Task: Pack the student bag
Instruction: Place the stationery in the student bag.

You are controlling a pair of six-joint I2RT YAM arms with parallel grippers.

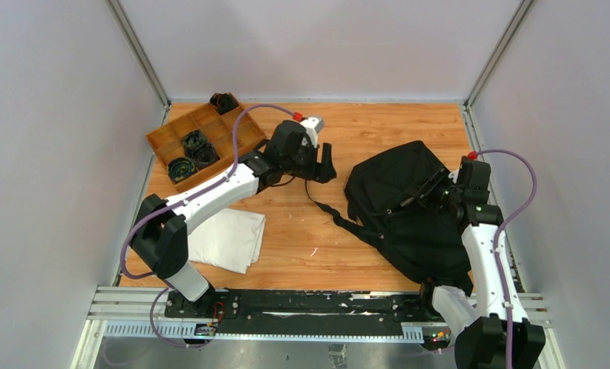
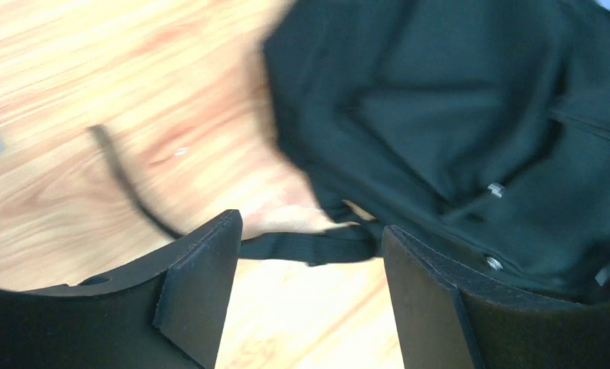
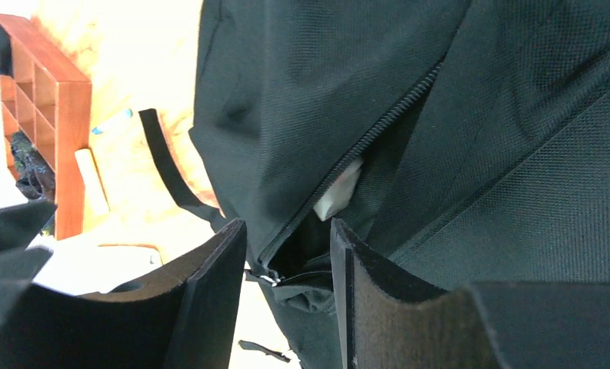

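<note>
The student bag (image 1: pixel 409 211) is a soft black backpack lying at the right of the table, one strap (image 1: pixel 328 209) trailing to its left. My right gripper (image 1: pixel 431 192) hangs over its top. In the right wrist view that gripper (image 3: pixel 288 231) is open, its jaws standing either side of the zipper pull (image 3: pixel 269 278) without clamping it. The zipper (image 3: pixel 378 127) is partly undone and something white (image 3: pixel 338 192) shows inside. My left gripper (image 1: pixel 326 165) hovers open just left of the bag (image 2: pixel 455 115), with nothing in it and a strap (image 2: pixel 309 247) on the wood beyond its fingertips.
A brown wooden compartment tray (image 1: pixel 180 132) holding dark coiled items stands at the back left. A folded white cloth (image 1: pixel 228 238) lies near the front left, by the left arm's base. Grey walls enclose the table on three sides.
</note>
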